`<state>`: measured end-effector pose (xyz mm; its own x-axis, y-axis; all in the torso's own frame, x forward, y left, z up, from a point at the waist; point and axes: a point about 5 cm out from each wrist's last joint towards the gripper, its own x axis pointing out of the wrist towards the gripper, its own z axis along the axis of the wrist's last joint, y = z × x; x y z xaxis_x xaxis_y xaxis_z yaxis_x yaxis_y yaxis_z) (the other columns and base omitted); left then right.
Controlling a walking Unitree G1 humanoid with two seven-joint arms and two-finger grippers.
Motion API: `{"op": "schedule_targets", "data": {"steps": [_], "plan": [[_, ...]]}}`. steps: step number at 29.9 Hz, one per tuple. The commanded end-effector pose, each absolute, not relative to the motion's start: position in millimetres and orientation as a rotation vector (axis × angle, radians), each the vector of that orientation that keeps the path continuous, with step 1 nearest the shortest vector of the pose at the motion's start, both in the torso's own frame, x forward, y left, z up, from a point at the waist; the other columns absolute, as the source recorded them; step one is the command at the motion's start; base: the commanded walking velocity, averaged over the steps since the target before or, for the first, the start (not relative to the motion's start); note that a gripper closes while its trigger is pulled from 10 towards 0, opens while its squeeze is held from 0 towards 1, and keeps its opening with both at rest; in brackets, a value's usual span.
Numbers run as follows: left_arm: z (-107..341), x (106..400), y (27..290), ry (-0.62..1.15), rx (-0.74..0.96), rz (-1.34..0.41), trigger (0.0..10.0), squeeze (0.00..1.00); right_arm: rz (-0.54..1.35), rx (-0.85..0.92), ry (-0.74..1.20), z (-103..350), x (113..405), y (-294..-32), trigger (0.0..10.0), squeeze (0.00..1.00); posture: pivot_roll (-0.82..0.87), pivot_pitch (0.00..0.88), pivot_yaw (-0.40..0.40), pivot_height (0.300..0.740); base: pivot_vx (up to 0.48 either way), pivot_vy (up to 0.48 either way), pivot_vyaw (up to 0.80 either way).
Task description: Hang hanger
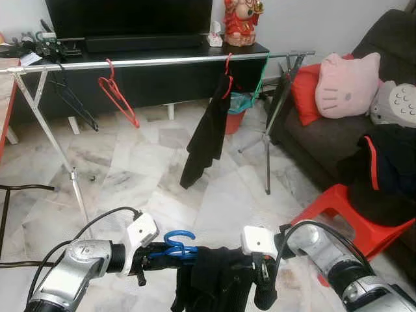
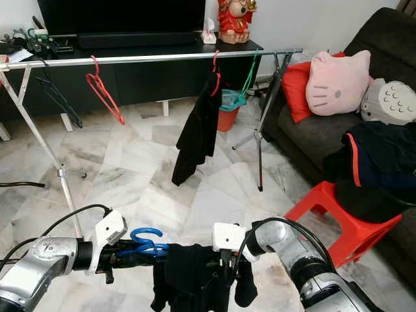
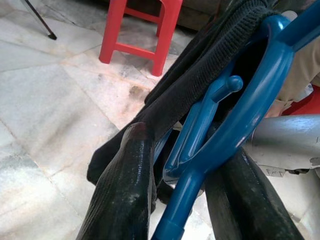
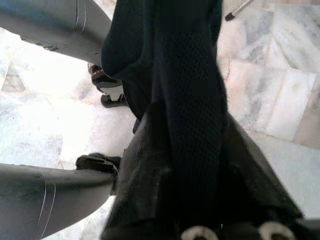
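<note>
So the robot has a blue hanger low in front of its chest with a black garment draped over it, and both grippers are on the thing. The left gripper has its two black fingers closed around the hanger near the base of the hook, with a fold of the dark cloth lying beyond them. The right gripper is pinched tight on the garment itself, with the fabric bunched between its fingers. Up ahead is the silver clothes rail, well apart from the load, already carrying a red hanger, a black hanger and a hung black garment. A red stool sits by the sofa on the right.
</note>
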<state>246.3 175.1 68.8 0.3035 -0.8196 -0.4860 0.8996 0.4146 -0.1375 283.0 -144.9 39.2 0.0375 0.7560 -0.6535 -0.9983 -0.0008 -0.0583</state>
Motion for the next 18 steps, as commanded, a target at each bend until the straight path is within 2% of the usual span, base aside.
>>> {"op": "schedule_targets", "data": {"steps": [1,7,8,9,18], "plan": [[69.4,249.1,177.4,0.534,0.2,-1.127,0.0,0.0,1.47,-0.601,0.487,47.4,287.6,-149.1,10.0,1.0,0.07,0.0,-0.115,0.74,0.0,0.0,0.0],[67.3,249.3,177.1,0.539,0.205,-1.128,0.0,0.0,1.488,-0.598,0.497,49.1,286.9,-151.4,10.0,1.0,0.06,0.0,-0.113,0.74,0.0,0.0,0.0],[66.9,249.3,177.2,0.54,0.206,-1.127,0.0,0.0,1.49,-0.599,0.498,49.2,286.6,-152.0,10.0,0.86,0.06,0.0,-0.113,0.74,0.0,0.0,0.0],[66.5,249.4,177.5,0.541,0.207,-1.126,0.0,0.0,1.497,-0.602,0.503,49.3,285.8,-152.9,10.0,0.0,0.06,0.0,-0.113,0.74,0.0,0.0,0.0],[65.2,250.1,179.7,0.541,0.21,-1.114,0.0,0.0,1.524,-0.681,0.574,48.0,280.3,-169.8,10.0,0.0,0.05,0.0,-0.11,0.74,0.0,0.0,0.0]]}}
